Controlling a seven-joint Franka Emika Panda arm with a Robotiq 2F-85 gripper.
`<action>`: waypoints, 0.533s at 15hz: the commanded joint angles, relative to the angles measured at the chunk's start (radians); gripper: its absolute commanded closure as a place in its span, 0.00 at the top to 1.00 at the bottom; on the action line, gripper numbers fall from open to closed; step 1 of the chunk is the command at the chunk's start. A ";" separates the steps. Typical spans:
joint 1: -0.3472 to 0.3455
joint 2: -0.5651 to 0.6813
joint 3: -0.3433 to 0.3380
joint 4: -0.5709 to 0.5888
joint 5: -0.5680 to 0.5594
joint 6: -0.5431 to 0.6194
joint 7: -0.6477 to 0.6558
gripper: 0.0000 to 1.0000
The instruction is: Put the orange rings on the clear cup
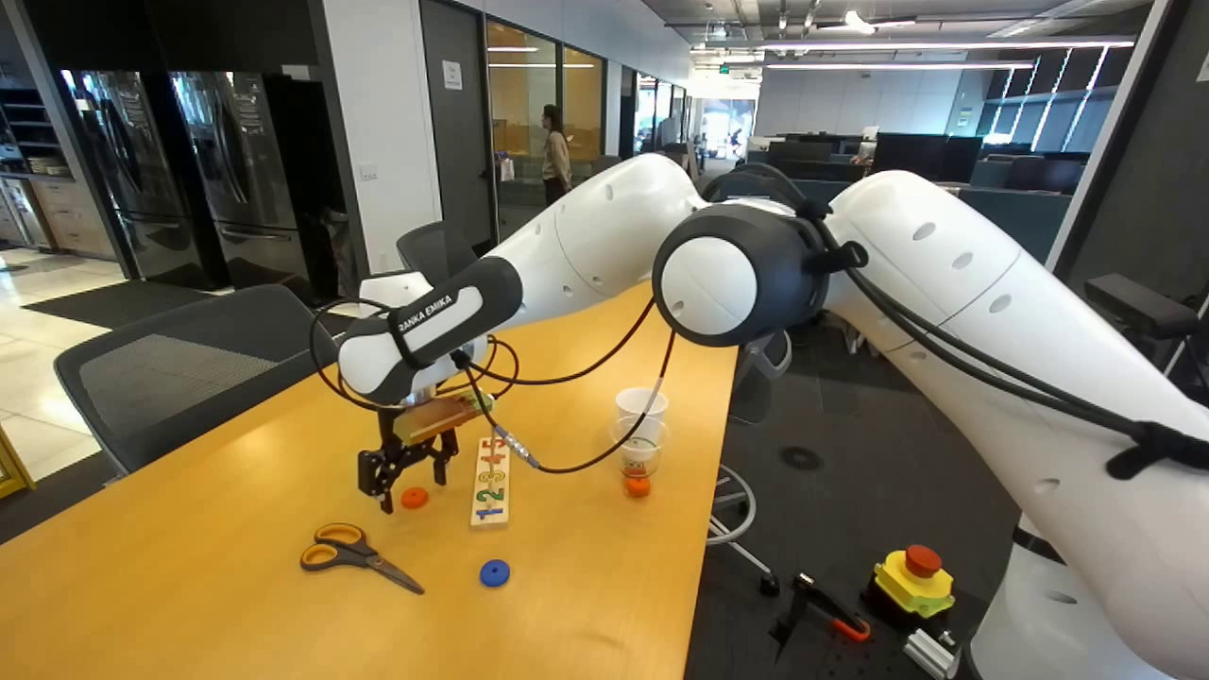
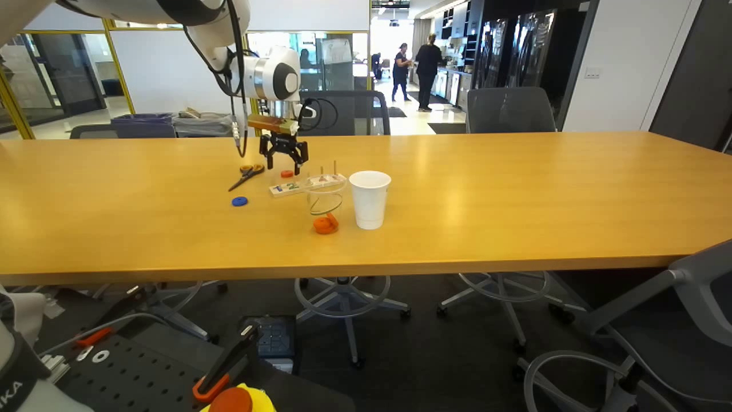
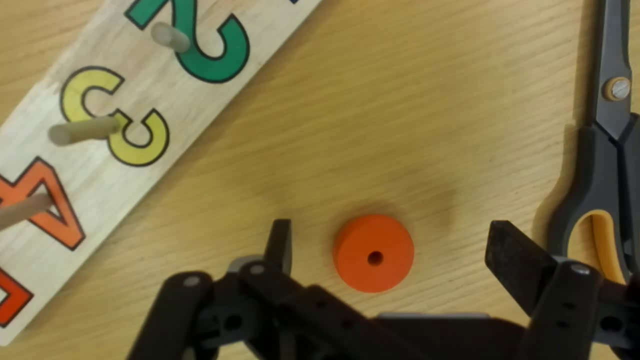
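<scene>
The gripper [image 2: 283, 170] hangs over the work, its fingers [image 3: 517, 265] spread well apart, with nothing clamped. Below it extends the wood-grained tabletop [image 2: 514, 200], bearing a numbered peg board [image 1: 490, 486] near the gripper and, on the opposite side, dark scissors [image 1: 366, 555] with orange-lined handles. A white cup [image 2: 370, 200] stands just beside the clear cup [image 2: 326, 199], which shows orange rings [image 2: 325, 225] at its base, apparently inside. Smallest are the blue ring [image 2: 239, 201], off by itself, and the loose orange ring [image 3: 371, 242], flat on the tabletop between peg board and scissors. Grasping this last one looks like the step in hand. Since it seems closer to the board-side finger, a slight shift toward the board should centre it and spare the scissors; then a straight descent, fingers flanking its low edge without pressing the wood, and a gentle, even close.
</scene>
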 commanded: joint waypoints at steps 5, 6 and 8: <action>0.012 0.050 -0.013 0.085 0.006 -0.002 -0.002 0.66; 0.012 0.051 -0.014 0.087 0.005 -0.003 -0.001 0.59; 0.013 0.051 -0.020 0.091 0.003 -0.005 0.005 0.42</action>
